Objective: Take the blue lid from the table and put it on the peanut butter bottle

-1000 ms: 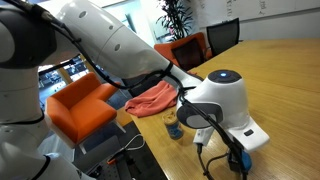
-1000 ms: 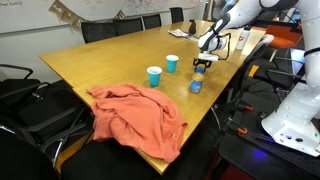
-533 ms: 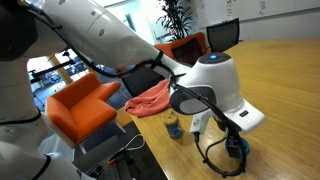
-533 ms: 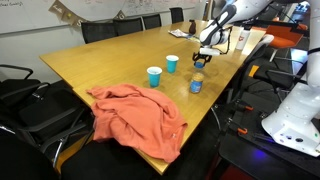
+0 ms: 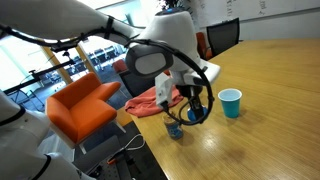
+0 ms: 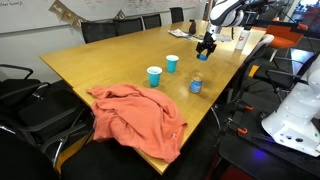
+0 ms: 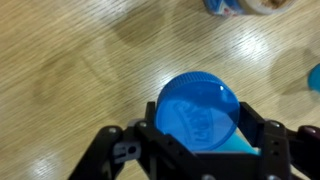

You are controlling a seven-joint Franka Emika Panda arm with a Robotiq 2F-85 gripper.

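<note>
My gripper (image 7: 200, 125) is shut on the blue lid (image 7: 198, 108), a round bright-blue disc held flat between the two black jaws above the wooden table (image 7: 70, 60). The peanut butter bottle (image 7: 245, 5) shows only as a strip at the top edge of the wrist view, apart from the lid. In both exterior views the gripper (image 5: 195, 108) (image 6: 207, 45) hangs above the table, higher than the bottle (image 5: 175, 128) (image 6: 196, 85) and a little to one side of it.
Two light-blue cups (image 6: 154, 76) (image 6: 172, 63) stand mid-table; one shows in an exterior view (image 5: 231, 102). An orange cloth (image 6: 135, 115) (image 5: 150, 100) is draped over a table corner. Chairs ring the table. The bottle stands close to the table edge.
The arm has risen and swung back from the near camera, uncovering a light-blue cup. The gripper has moved up and toward the bottle, with the lid still in it.
</note>
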